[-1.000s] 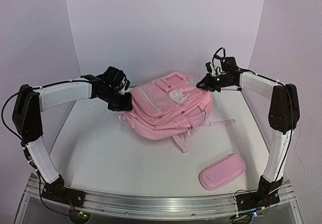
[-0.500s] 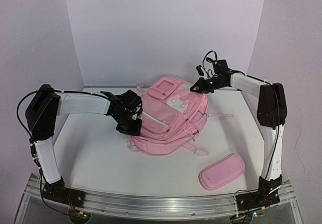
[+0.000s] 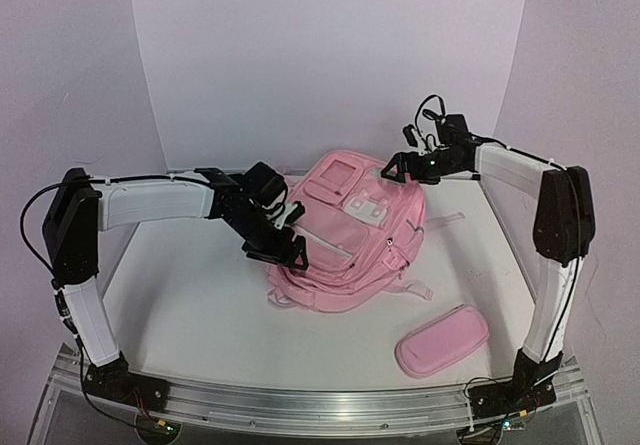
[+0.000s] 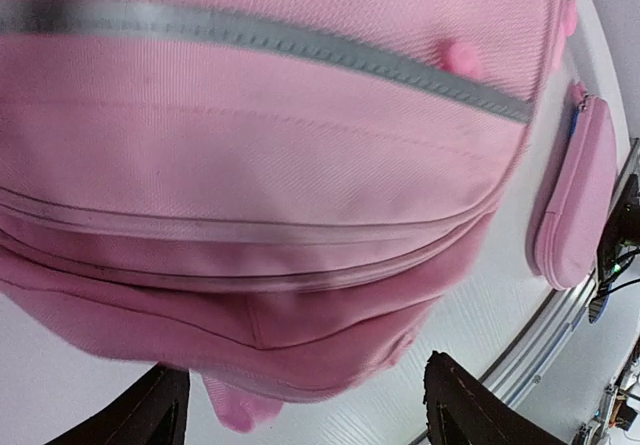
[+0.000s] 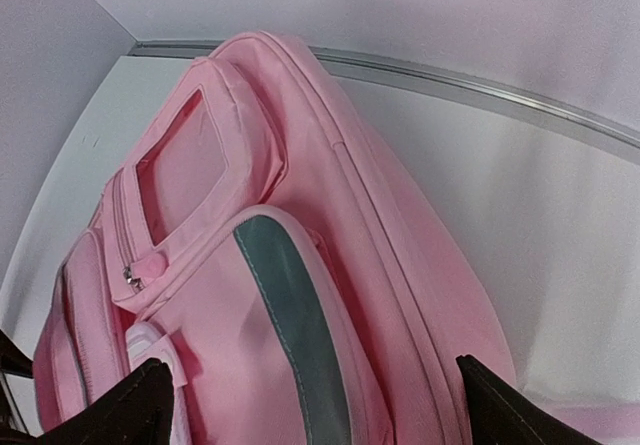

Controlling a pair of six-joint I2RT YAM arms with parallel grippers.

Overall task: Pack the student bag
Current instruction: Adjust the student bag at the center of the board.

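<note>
One student bag (image 3: 350,240), a pink backpack with grey stripes and a white clasp, is seen lying front-up at the middle of the table (image 3: 200,295). One pink pencil case (image 3: 441,340) is laid well apart from it, toward 4 o'clock. Two arms are counted. The left gripper (image 3: 283,245) is placed at the bag's 9 o'clock edge with its jaws spread wide around nothing. The right gripper (image 3: 392,170) is held above the bag's 1 o'clock corner, likewise spread wide and empty. The table is white, edged by one metal rail (image 3: 330,405) at 6 o'clock and enclosed by pale backdrop walls (image 3: 330,55).
</note>
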